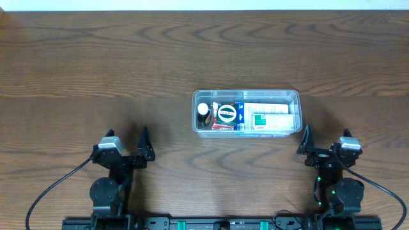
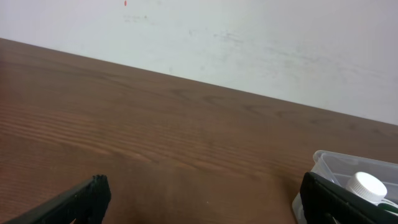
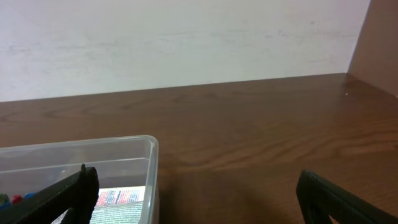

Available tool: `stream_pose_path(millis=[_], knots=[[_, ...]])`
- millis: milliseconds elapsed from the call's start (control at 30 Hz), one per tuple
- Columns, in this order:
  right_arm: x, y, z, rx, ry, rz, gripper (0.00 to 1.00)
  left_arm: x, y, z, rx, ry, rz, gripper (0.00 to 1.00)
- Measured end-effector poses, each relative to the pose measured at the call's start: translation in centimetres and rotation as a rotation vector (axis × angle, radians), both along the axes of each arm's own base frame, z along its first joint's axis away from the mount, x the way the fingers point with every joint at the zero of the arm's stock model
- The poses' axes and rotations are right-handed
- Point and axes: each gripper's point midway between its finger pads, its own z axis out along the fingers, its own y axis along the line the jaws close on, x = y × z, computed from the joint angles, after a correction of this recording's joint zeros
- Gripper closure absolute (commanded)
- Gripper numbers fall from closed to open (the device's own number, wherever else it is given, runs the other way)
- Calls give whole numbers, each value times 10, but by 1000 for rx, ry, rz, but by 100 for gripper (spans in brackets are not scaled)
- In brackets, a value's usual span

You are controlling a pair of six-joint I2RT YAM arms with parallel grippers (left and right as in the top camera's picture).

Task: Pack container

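The clear plastic container [image 1: 291, 95] sits on the table right of centre. Inside it lie a white-capped bottle [image 1: 203, 111], a red round-labelled packet [image 1: 225, 114] and white and green packets [image 1: 271, 116]. My left gripper [image 1: 144, 145] is open and empty near the front left, well left of the container. My right gripper [image 1: 305, 142] is open and empty at the container's front right corner. The left wrist view shows the container's corner [image 2: 329, 163] and the bottle cap [image 2: 367, 185] beyond the right finger. The right wrist view shows the container's wall [image 3: 149, 163] behind the left finger.
The dark wooden table [image 1: 96, 70] stretches around the container. A white wall [image 2: 249, 37] stands behind the table's far edge. A brown panel [image 3: 379, 37] rises at the far right in the right wrist view.
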Motion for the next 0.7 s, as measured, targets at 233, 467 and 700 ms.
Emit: stream_pose_path(millis=[233,467,700], knots=[[0,0,0,0,0,0,1,0,0,0,0,0,0,2],[0,0,0,0,0,0,1,0,0,0,0,0,0,2],[0,0,0,0,0,0,1,0,0,0,0,0,0,2]])
